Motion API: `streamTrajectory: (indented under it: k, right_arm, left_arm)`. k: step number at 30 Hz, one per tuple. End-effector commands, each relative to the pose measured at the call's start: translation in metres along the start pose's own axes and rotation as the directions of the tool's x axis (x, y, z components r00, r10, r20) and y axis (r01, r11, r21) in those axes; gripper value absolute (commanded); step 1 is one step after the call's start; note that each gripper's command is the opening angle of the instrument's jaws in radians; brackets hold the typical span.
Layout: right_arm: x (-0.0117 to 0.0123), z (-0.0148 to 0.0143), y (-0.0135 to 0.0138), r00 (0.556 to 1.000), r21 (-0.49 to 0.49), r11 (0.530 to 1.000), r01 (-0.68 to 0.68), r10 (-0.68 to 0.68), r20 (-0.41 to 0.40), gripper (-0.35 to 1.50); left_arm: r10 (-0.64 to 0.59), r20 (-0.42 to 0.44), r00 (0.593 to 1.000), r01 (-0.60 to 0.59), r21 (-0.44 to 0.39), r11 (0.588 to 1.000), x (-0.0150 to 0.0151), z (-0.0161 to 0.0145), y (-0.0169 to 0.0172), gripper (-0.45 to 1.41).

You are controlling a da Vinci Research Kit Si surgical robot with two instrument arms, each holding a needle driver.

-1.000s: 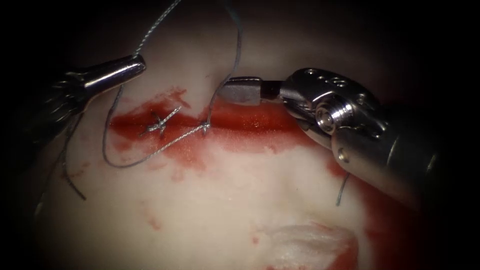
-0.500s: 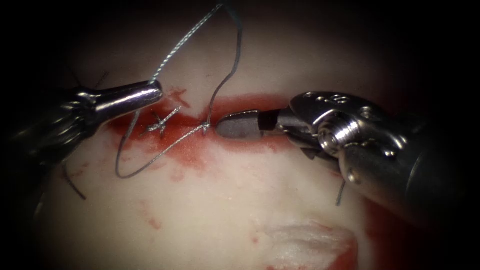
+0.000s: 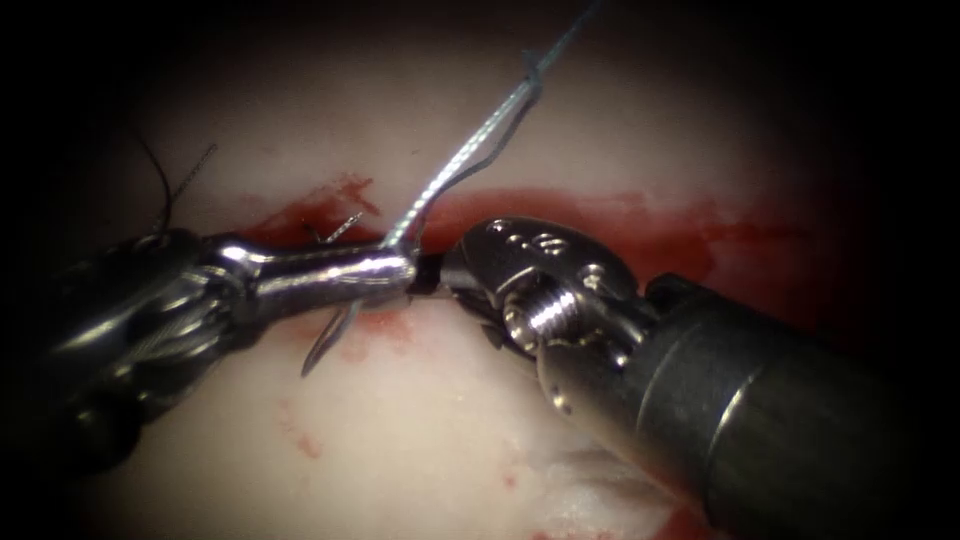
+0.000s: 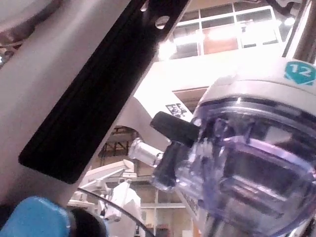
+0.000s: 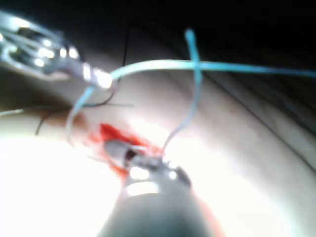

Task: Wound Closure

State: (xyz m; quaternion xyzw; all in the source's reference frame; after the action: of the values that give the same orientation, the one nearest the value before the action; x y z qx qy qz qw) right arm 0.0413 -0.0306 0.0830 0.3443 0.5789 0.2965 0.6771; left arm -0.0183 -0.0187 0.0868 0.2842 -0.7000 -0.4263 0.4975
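Observation:
The tissue point(image 3: 420, 430) carries a red cut point(image 3: 640, 225) running left to right. My left tool point(image 3: 400, 268) lies across the cut over the stitches, jaws shut on the thread point(image 3: 470, 150). From its tip two strands rise together toward the upper right. My right tool point(image 3: 440, 275) comes in from the lower right, and its tip meets the left tool's tip at the cut, partly hidden behind it. In the right wrist view the left tool point(image 5: 96, 78) grips the pale thread point(image 5: 197, 64), and the right tool point(image 5: 118, 148) rests at the red cut.
A short thread loop point(image 3: 325, 348) hangs below the left tool. A knot tail point(image 3: 345, 227) sticks up at the cut behind it. Dark cut thread ends point(image 3: 165, 190) lie at the upper left. Red fluid point(image 3: 385, 322) stains the tissue below the cut.
The left tool moved right and down onto the cut with the thread, drawing up the slack loop. The right tool dropped and slid left to meet it. The strands now run together.

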Motion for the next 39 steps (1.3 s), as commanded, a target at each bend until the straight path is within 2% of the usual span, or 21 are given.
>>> streamTrajectory:
  k: [1, 4, 8, 12, 18, 21, 25, 28, 31, 33, 36, 39]
  right_arm:
    - [-0.0002, 0.0016, 0.0007, 0.998, 0.064, 0.996, 0.064, -0.064, -0.008, -0.35]
    - [-0.0005, 0.0026, 0.0007, 0.995, 0.134, 0.986, 0.099, -0.098, -0.017, -0.35]
    - [0.0001, 0.0037, 0.0009, 0.984, 0.094, 0.989, 0.115, -0.101, -0.145, -0.35]
    - [0.0011, 0.004, 0.0015, 0.974, 0.057, 0.992, 0.11, -0.096, -0.206, -0.35]
    - [0.0002, 0.005, 0.0015, 0.969, 0.037, 0.992, 0.119, -0.108, -0.222, -0.35]
    - [-0.0008, 0.0059, 0.0008, 0.962, 0.061, 0.988, 0.139, -0.12, -0.246, -0.35]
    - [-0.0021, 0.0068, -0.0008, 0.978, 0.14, 0.99, 0.036, -0.006, -0.208, -0.35]
    - [-0.0027, 0.0073, -0.0021, 0.976, 0.188, 0.979, -0.076, 0.112, -0.186, -0.35]
    - [-0.0027, 0.0073, -0.0027, 0.959, 0.239, 0.954, -0.181, 0.225, -0.174, -0.35]
    - [-0.0026, 0.007, -0.0026, 0.932, 0.284, 0.922, -0.264, 0.32, -0.169, -0.35]
    - [-0.0023, 0.0064, -0.0021, 0.868, 0.38, 0.842, -0.382, 0.469, -0.165, -0.35]
    - [-0.0018, 0.0056, -0.0016, 0.802, 0.465, 0.76, -0.454, 0.576, -0.159, -0.35]
  left_arm:
    - [0.006, 0.011, 1.0, -0.006, 0.003, 1.0, -0.0011, 0.0007, 0.0005, -0.45]
    - [0.01, 0.05, 0.999, -0.01, -0.008, 1.0, -0.0015, 0.0, 0.0015, -0.45]
    - [-0.042, 0.105, 0.994, 0.042, 0.006, 0.999, -0.0017, -0.0007, 0.0029, -0.45]
    - [-0.081, 0.123, 0.989, 0.081, 0.007, 0.997, -0.0014, -0.0009, 0.0034, -0.45]
    - [-0.138, 0.155, 0.978, 0.136, 0.026, 0.99, -0.0013, -0.0004, 0.0031, -0.45]
    - [-0.169, 0.176, 0.97, 0.164, 0.043, 0.985, -0.0014, -0.0002, 0.0027, -0.45]
    - [-0.165, 0.182, 0.969, 0.161, 0.04, 0.986, -0.0016, -0.0004, 0.0029, -0.45]
    - [-0.062, 0.19, 0.98, 0.061, 0.011, 0.998, -0.0019, -0.0011, 0.0037, -0.45]
    - [0.039, 0.152, 0.988, -0.035, -0.028, 0.999, -0.002, -0.002, 0.0048, -0.45]
    - [0.1, 0.119, 0.988, -0.095, -0.048, 0.994, -0.0019, -0.0027, 0.0056, -0.45]
    - [0.201, 0.051, 0.978, -0.197, -0.077, 0.977, -0.0012, -0.0036, 0.007, -0.45]
    - [0.324, -0.004, 0.946, -0.323, -0.111, 0.94, -0.0002, -0.0045, 0.0084, -0.45]
